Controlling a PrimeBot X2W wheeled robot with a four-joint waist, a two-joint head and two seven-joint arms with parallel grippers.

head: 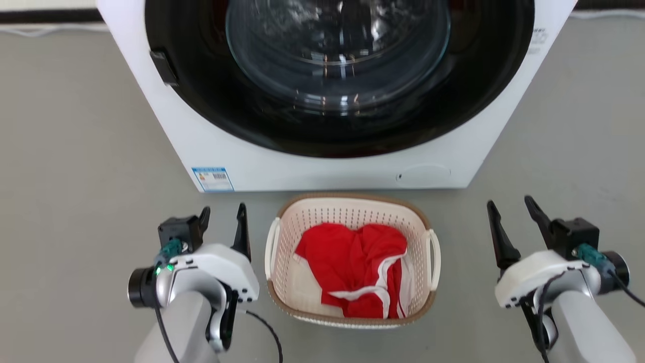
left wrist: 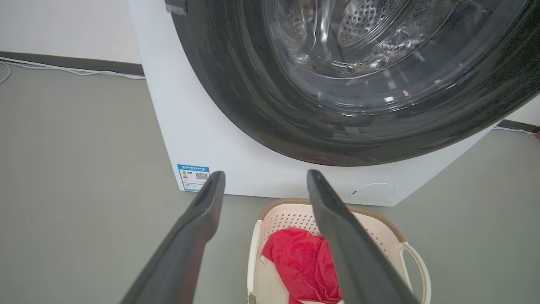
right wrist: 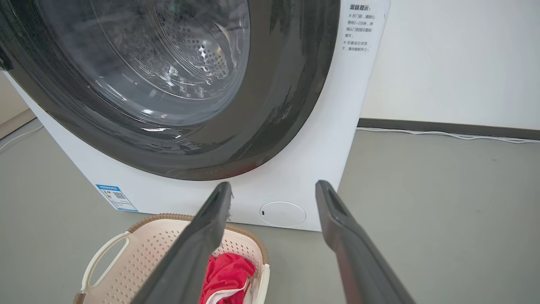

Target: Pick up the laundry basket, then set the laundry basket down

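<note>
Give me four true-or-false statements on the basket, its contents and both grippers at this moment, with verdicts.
1. The laundry basket stands on the floor in front of the washer. True.
2. The basket is empty. False: a red cloth lies inside it.
3. The left gripper is clamped on a basket handle. False: it is open, beside the basket and apart from it.
4. The right gripper is open and holds nothing. True.

At the upper right corner of the washer [right wrist: 320,160], I can read the notice [right wrist: 359,29] heading "温馨提示". Its smaller lines, and the blue sticker [head: 213,179] with a QR code, are too small for me.
</note>
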